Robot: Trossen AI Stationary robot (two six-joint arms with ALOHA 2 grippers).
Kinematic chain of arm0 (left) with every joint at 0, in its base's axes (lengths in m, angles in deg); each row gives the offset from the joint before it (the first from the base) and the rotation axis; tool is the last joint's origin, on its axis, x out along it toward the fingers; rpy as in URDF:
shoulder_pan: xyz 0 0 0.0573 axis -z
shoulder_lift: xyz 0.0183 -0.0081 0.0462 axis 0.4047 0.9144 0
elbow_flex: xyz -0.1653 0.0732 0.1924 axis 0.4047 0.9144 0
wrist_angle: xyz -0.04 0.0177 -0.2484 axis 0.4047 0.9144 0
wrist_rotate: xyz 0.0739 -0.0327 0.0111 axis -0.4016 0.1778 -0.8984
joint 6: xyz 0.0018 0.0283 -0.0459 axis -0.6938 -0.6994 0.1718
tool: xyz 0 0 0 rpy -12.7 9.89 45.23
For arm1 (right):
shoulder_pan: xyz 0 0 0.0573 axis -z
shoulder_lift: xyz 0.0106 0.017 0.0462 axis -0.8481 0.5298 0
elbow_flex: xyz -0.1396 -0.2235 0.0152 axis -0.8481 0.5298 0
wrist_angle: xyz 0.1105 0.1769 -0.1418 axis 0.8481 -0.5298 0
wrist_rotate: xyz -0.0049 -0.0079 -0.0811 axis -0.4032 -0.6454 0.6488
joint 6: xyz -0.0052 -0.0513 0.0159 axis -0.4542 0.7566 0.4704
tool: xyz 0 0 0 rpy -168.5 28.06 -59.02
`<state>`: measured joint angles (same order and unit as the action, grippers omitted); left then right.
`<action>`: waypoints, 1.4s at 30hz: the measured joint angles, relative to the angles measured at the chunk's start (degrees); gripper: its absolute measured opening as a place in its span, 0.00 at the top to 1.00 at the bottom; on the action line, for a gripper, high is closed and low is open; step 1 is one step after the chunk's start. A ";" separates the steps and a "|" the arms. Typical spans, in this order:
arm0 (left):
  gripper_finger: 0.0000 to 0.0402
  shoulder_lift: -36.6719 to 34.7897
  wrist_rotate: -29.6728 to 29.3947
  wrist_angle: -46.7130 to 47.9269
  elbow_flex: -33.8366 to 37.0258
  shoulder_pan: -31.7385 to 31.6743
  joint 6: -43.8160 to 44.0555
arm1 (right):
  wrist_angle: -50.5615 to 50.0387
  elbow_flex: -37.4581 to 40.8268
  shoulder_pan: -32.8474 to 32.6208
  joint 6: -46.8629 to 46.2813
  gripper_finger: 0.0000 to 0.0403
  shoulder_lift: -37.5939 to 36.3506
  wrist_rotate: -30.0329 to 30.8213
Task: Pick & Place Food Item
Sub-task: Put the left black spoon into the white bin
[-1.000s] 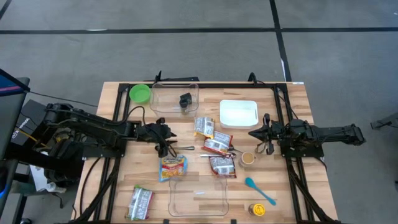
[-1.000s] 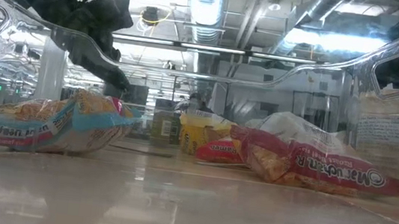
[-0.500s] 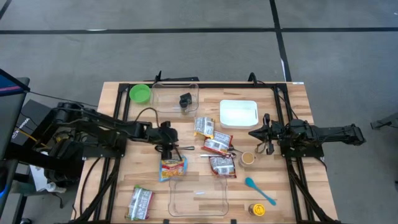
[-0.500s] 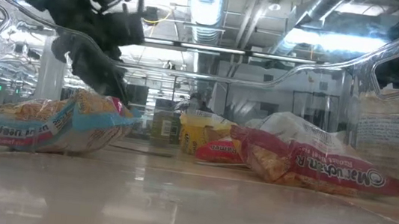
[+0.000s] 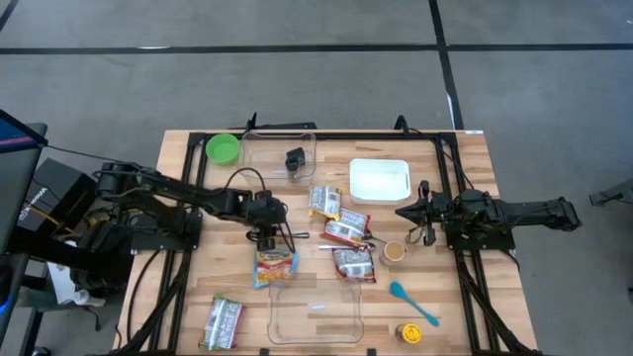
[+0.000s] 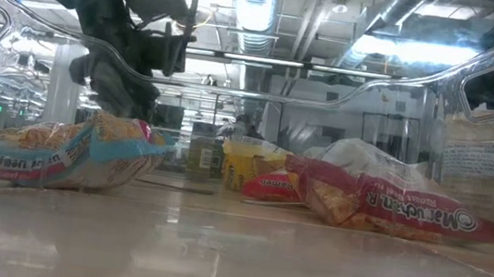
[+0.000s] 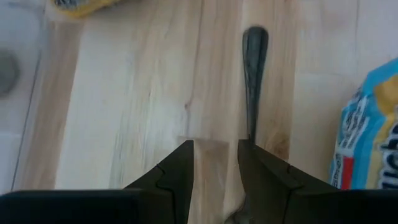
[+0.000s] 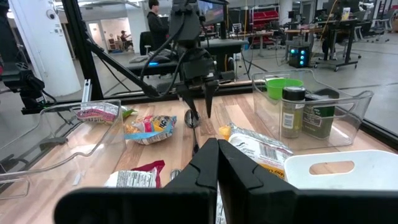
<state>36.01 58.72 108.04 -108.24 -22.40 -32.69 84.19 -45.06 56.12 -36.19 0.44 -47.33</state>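
We see a pale, smooth wooden plank counter [image 5: 465,297], glossy crinkled plastic noodle packets [image 5: 275,265], a clear glossy plastic bin [image 5: 276,154], and a dark shiny metal spoon [image 7: 254,74].

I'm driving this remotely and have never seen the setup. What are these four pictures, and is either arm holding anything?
Two dark robot arms work at a wooden table. One picture looks straight down, one sits at table height, and one rides on each wrist.

From above, the left gripper is low over the table's middle. Its wrist camera shows its fingers apart over bare wood, holding nothing. A dark spoon lies beside one finger. The yellow-and-blue noodle packet is just beyond it.

The right gripper waits shut and empty at the right side.

Also there: red noodle packets, a white tray, a green bowl, two clear bins and a teal spoon.
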 joint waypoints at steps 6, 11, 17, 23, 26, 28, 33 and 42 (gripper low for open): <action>0.70 0.62 1.40 0.09 0.00 -0.01 -0.61 | 0.00 0.00 0.00 0.00 1.00 0.01 0.00; 0.66 0.61 2.73 0.40 0.02 0.09 -0.87 | 0.00 0.00 0.02 0.00 1.00 0.02 0.02; 0.57 0.61 2.73 0.41 0.02 0.10 -0.96 | 0.00 0.00 0.00 0.00 1.00 0.00 0.00; 0.52 0.61 2.75 -1.18 1.92 0.48 -0.81 | 0.00 0.01 0.02 0.00 1.00 0.01 0.01; 0.51 0.61 2.74 -2.44 2.86 0.48 -0.81 | 0.00 0.02 0.02 0.00 1.00 0.02 0.00; 0.51 0.61 2.75 -3.58 3.20 0.48 -0.81 | 0.00 0.00 0.02 0.00 1.00 0.00 0.02; 0.52 0.59 2.75 -5.07 4.85 0.48 -0.79 | 0.00 0.01 0.01 0.00 1.00 0.00 0.01; 0.53 0.59 2.75 -5.88 6.38 0.48 0.72 | 0.00 0.00 0.01 0.00 1.00 0.02 0.00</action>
<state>36.60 61.48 102.16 -101.86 -21.92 -31.97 84.20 -45.06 56.13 -36.19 0.45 -47.33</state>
